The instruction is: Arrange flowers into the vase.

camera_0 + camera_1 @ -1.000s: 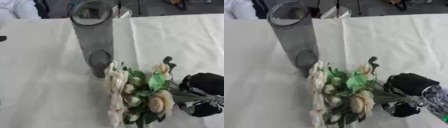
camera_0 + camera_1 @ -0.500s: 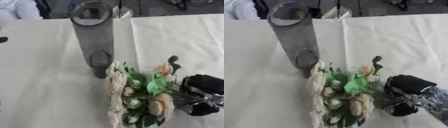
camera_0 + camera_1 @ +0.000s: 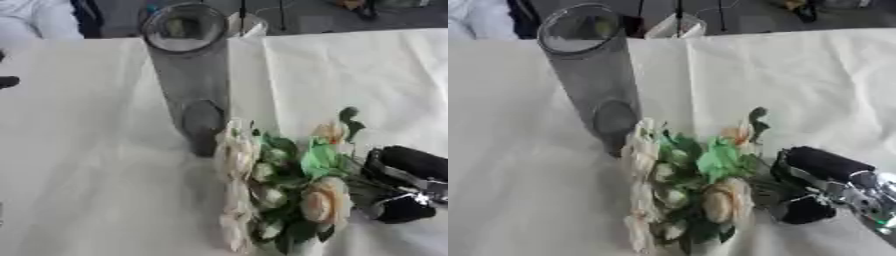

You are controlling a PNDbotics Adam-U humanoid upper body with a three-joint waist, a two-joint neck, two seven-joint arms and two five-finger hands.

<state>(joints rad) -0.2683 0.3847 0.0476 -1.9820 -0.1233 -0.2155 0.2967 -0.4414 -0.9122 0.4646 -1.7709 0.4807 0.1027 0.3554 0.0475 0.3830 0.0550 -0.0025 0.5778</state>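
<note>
The right hand (image 3: 820,187) comes in low from the right side and is clenched round the stems of a bunch of flowers (image 3: 280,185); its black fingers (image 3: 411,162) curl over the stems from above and the thumb closes from below. The stems themselves are partly hidden inside the grasp, but show between the fingers and the flower heads. The flower heads spread out just to the left of the hand: cream and pale peach roses among green leaves, with one dark leaf sticking up at the far side of the bunch. A row of pale blooms runs along the side of the bunch farthest from the hand, down toward the near edge of the view.

The vase (image 3: 592,75) stands upright on the bench (image 3: 79,150), up and to the left of the hand, beyond the flowers. It is a tall clear cylinder, greyish, with its open mouth facing up, and nothing can be seen inside it. The nearest blooms reach the foot of the vase and overlap it in both views; whether they touch it cannot be told. So the flower heads lie between the hand and the vase.

The bench is covered with a white cloth (image 3: 798,75) that shows a few folds. Behind the vase, at the far edge, stands a small white object (image 3: 671,27), too blurred to name. A small dark thing (image 3: 7,81) shows at the left edge, well apart from the hand.
</note>
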